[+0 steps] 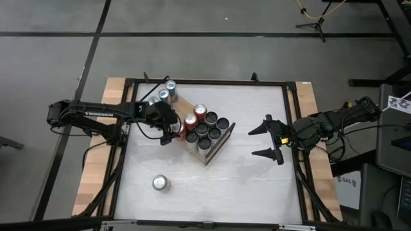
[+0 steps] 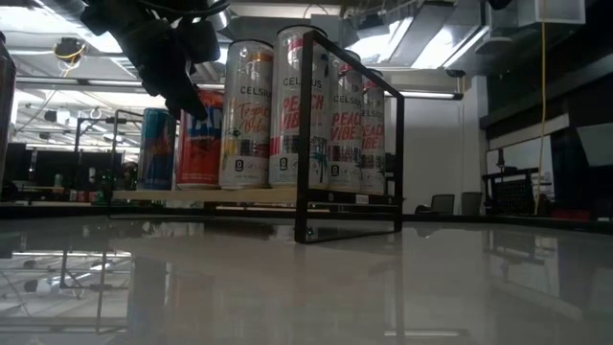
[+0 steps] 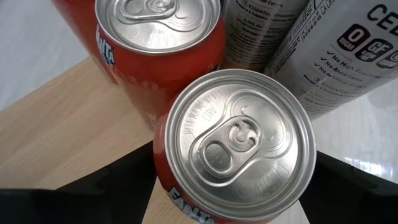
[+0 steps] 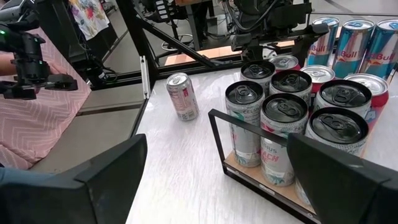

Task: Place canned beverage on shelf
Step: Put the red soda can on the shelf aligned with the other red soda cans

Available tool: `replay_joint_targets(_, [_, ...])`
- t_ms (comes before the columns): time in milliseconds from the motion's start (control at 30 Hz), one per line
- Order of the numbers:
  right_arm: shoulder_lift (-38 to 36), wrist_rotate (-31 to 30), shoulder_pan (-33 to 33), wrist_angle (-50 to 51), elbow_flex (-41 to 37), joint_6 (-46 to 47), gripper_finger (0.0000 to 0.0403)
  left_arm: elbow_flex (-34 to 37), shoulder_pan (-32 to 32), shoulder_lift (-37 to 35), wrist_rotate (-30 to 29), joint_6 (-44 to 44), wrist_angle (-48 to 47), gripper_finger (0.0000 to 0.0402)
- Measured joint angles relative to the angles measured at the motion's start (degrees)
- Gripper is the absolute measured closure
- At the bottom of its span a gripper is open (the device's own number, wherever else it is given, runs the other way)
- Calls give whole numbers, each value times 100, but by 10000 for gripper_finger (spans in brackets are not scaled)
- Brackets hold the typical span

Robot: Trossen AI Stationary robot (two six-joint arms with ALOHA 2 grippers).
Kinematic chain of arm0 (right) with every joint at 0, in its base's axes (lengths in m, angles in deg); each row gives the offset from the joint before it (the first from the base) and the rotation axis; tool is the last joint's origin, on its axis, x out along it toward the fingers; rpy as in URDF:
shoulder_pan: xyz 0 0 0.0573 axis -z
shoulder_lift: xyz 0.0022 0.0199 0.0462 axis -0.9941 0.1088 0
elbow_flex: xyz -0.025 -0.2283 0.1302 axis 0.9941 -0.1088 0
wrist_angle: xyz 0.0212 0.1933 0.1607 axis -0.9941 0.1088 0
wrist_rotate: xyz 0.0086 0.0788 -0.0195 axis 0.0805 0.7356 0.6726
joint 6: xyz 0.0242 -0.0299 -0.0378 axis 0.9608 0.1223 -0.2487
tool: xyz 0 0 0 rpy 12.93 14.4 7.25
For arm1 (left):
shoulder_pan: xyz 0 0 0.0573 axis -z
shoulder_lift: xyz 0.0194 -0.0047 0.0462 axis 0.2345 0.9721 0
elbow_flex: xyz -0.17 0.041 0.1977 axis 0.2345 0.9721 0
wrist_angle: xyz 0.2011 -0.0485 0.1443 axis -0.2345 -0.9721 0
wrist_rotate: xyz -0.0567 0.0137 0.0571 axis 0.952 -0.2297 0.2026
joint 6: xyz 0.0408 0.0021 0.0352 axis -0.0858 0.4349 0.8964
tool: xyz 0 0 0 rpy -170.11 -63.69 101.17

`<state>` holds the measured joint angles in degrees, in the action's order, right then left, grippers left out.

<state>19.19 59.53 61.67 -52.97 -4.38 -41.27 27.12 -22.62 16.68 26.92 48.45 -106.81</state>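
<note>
The shelf (image 1: 217, 146), a light-wood board (image 3: 68, 118) on a black wire frame (image 2: 350, 134), stands mid-table, crowded with upright cans. My left gripper (image 1: 173, 131) is at its left end, around a red Fanta can (image 3: 239, 146) that stands on the board beside a second red can (image 3: 158, 37). Tall silver and black cans (image 4: 283, 134) fill the shelf's right part. A white-and-pink can (image 1: 160, 183) stands alone on the table near the front edge. My right gripper (image 1: 268, 138) hangs open to the right of the shelf, with nothing between its fingers. My left gripper has the red Fanta can between its two fingers, one finger (image 3: 106, 186) on each side of the can's wall (image 3: 163, 155) below the rim. The fingers come slanting down from the table's left. The can stands upright on the shelf board; its base is hidden.
Blue Red Bull cans (image 1: 166, 94) stand at the shelf's far left end. A black frame (image 1: 292, 122) runs around the white tabletop. Beyond the table's edge in the right wrist view sits a person in pink (image 4: 43, 124). Bare table lies between the shelf and my right gripper.
</note>
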Motion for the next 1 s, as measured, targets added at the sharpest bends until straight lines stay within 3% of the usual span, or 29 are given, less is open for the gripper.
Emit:
replay_joint_targets(333, [2, 0, -2, 54, 0, 2, 22, 4, 0, 0, -32, -133, 13, 73])
replay_joint_targets(667, [2, -2, -2, 37, 0, 0, 22, 17, -4, 9, -145, -151, -3, 7])
replay_joint_targets(1000, [2, -2, -2, 50, 0, 0, 22, -19, -2, -163, -56, -156, -4, 5])
